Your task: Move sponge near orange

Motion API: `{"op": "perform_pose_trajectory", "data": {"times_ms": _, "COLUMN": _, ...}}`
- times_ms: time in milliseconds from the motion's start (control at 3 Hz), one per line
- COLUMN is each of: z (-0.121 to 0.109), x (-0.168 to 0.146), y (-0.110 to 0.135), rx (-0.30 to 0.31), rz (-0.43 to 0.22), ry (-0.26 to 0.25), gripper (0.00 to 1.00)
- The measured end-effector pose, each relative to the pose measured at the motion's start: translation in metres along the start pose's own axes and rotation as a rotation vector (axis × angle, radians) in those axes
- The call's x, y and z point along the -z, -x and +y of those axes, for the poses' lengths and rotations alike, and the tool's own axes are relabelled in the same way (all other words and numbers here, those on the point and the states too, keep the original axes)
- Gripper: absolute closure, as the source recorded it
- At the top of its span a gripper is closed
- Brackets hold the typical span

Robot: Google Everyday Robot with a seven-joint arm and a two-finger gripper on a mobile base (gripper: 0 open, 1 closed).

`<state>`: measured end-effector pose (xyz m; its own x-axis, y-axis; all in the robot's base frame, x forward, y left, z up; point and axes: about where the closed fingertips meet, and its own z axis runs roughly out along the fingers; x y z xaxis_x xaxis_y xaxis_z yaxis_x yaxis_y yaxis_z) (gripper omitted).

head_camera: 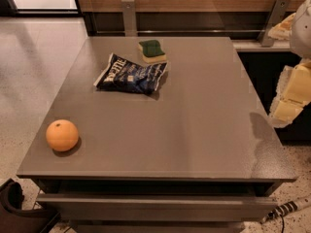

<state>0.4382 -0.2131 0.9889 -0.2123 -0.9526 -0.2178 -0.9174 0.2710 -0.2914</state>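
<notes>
Table (194,120): one, grey, carries everything. Gripper (285,111): one, on the arm at the right edge of view, hanging off the table's right side at about mid-depth and well apart from every object. Its grasp is spread wide open, and it isn't holding the sponge. Snack bag (132,74): one, dark blue, lying flat toward the far side, left of centre. Orange (62,135): one, near the front-left corner, sitting alone. Sponge (152,51): one, green top on a yellow base, flat near the far edge, just behind the bag's right end; touching it or just short of it, can't tell which. Progress, my read: nothing done yet. Sponge and orange are well apart, roughly on a diagonal across the table, with the bag lying between them. Left to do: reach across to the far side, grasp the sponge, lift it clear of the bag, carry it to the front-left and set it down just beside the orange. Avoid nudging the orange, since a round fruit that near the edge could roll off.
</notes>
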Motion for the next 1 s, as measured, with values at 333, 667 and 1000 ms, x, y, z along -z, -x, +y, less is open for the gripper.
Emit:
{"op": "perform_pose_trajectory", "data": {"times_ms": 333, "z": 0.000, "x": 0.000, "y": 0.000, "rx": 0.000, "rz": 0.000, "ry": 0.000, "gripper": 0.00}}
{"op": "perform_pose_trajectory", "data": {"times_ms": 667, "z": -0.020, "x": -0.006, "y": 0.007, "rx": -0.019, "rz": -0.059, "ry": -0.012, "gripper": 0.00}}
{"op": "perform_pose_trajectory", "data": {"times_ms": 1000, "z": -0.061, "x": -0.019, "y": 0.023, "rx": -0.098, "rz": -0.200, "ry": -0.045, "gripper": 0.00}}
